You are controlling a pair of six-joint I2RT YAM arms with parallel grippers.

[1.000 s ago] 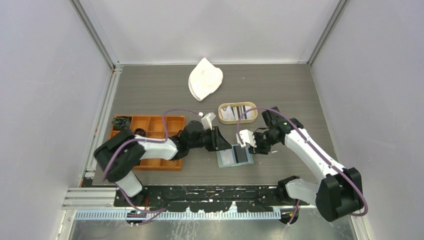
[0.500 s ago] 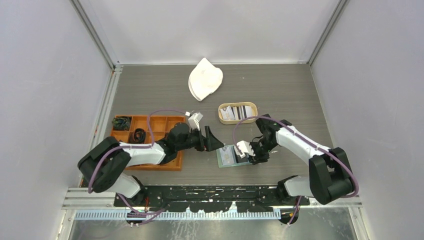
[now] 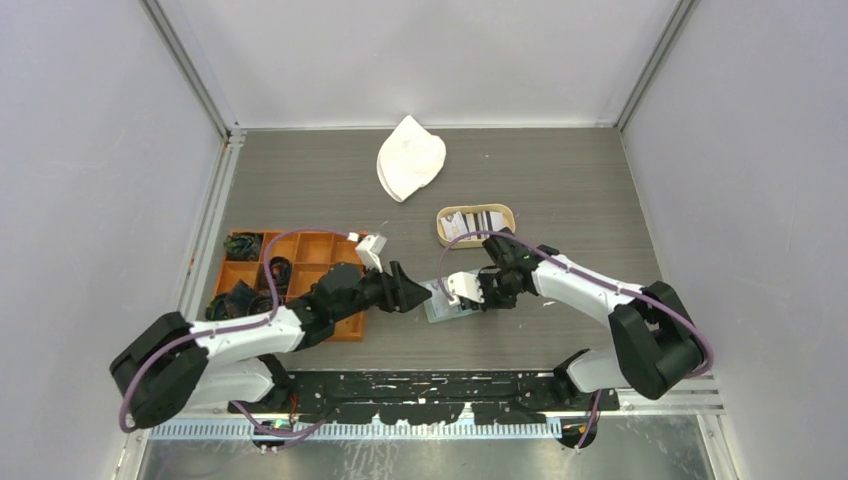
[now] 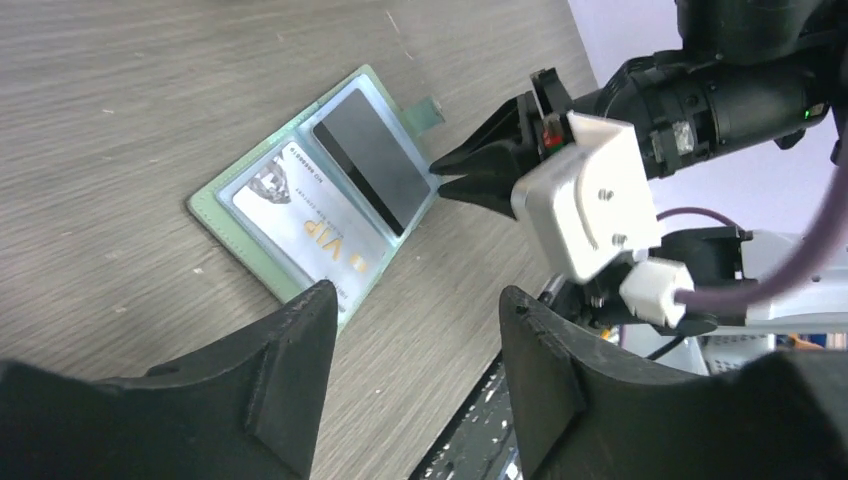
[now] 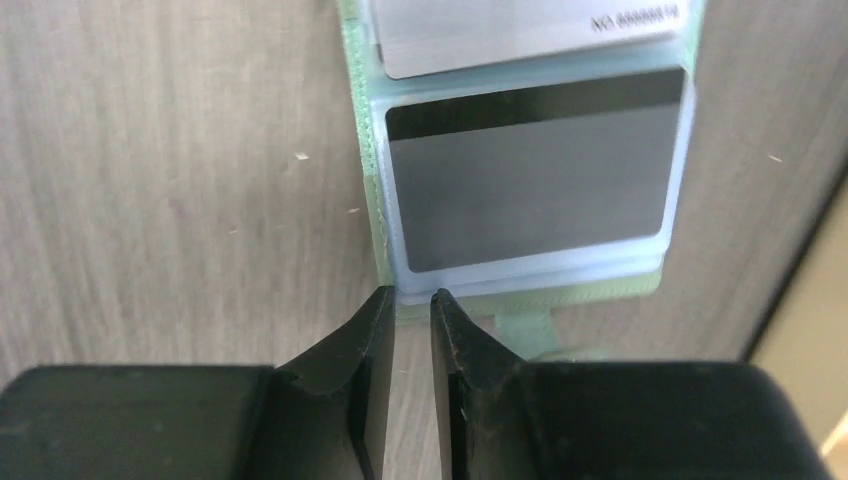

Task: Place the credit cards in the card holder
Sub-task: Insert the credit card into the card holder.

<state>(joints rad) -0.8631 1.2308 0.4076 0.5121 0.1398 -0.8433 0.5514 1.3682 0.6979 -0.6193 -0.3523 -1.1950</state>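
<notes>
The sage-green card holder lies open on the table. A black credit card sits in its clear pocket and a pale printed card in the other half. In the top view the card holder is partly covered by my right gripper. My right gripper has its jaws a narrow gap apart, tips at the pocket's edge beside the snap tab, nothing between them. My left gripper stands wide open and empty just off the holder's near corner. More credit cards stand in the oval wooden tray.
An orange compartmented tray holding dark bits lies to the left, under my left arm. A white cloth cap rests at the back. The table's near edge and the black rail are close in front of the card holder.
My left arm has drawn back to the left and its jaws have opened. My right gripper has come down leftward to the card holder's edge and narrowed. The holder has slid a little left.
</notes>
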